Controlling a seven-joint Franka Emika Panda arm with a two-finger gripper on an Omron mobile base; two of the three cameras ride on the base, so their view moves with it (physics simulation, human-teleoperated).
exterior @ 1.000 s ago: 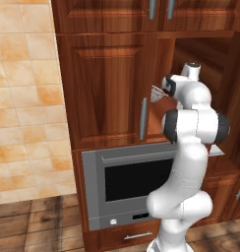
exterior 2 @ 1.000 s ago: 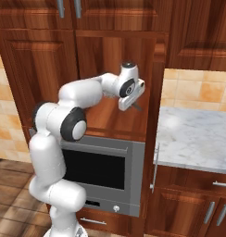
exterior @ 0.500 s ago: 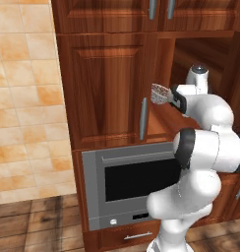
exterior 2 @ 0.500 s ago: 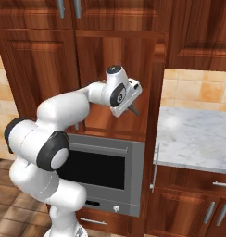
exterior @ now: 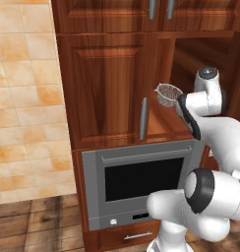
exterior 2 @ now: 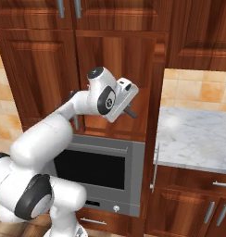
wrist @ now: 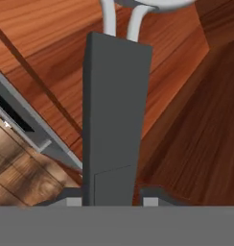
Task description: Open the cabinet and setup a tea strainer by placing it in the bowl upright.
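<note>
The tea strainer (exterior: 168, 93) is a small round basket of silver wire mesh with a bright metal rim, its thin wire arms running into a flat dark grey handle (wrist: 114, 120). It hangs in the air inside the open right half of the cabinet (exterior: 105, 88), just beside the closed left door and above the cabinet floor. The gripper (wrist: 111, 199) is clamped on the strainer's dark handle, mesh end pointing away from the hand.
</note>
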